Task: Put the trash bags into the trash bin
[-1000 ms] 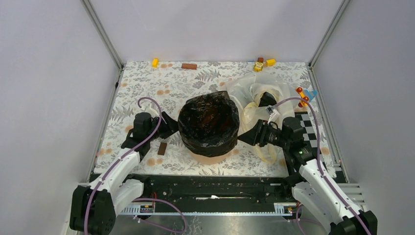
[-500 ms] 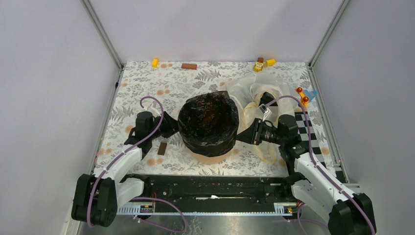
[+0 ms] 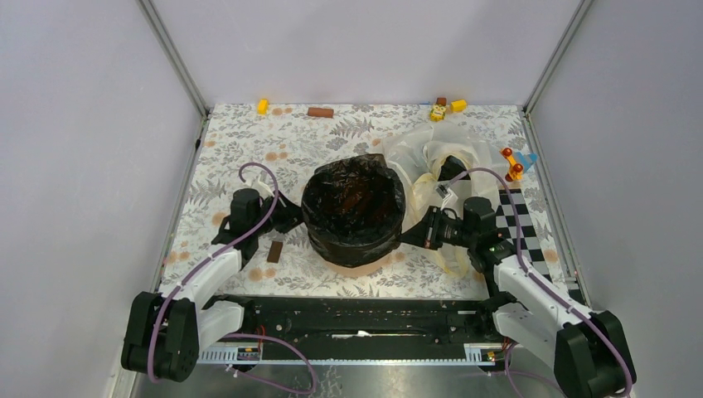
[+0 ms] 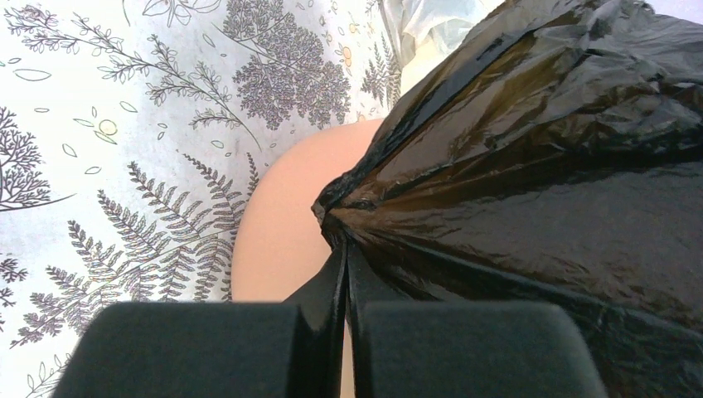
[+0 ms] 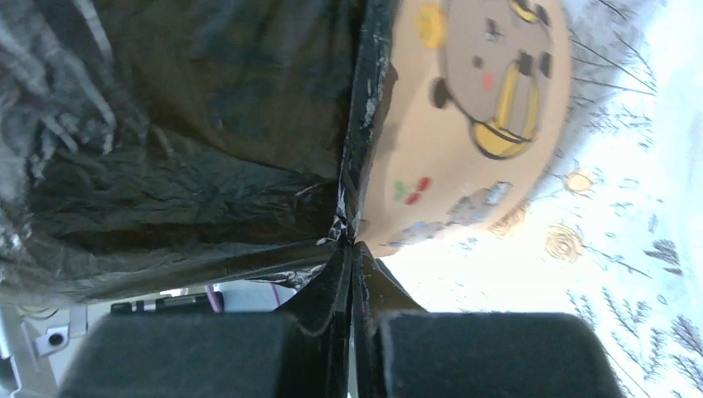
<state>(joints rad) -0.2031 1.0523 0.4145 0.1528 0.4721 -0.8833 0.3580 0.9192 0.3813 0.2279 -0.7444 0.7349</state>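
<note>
The peach-orange trash bin (image 3: 358, 264) stands mid-table, lined with a black trash bag (image 3: 354, 209) whose skirt is folded down over the rim. My left gripper (image 3: 297, 217) is shut on a pinch of the black trash bag (image 4: 530, 166) at the left wall of the bin (image 4: 282, 224); its tips (image 4: 344, 253) meet there. At the right wall, my right gripper (image 3: 408, 234) is shut on the lower hem of that bag (image 5: 191, 141), tips (image 5: 350, 253) together beside the bin's cartoon-printed wall (image 5: 464, 124). Pale translucent trash bags (image 3: 431, 157) lie heaped behind and to the right.
A small brown block (image 3: 274, 251) lies by the left arm. Along the back edge sit a yellow block (image 3: 262, 106), a brown block (image 3: 320, 112) and yellow toys (image 3: 437, 112). An orange-and-blue toy (image 3: 516, 163) and a checkerboard (image 3: 524, 225) are at the right.
Both grippers have closed from open onto the black bag's skirt. The right gripper has also come down a little, beside the bin.
</note>
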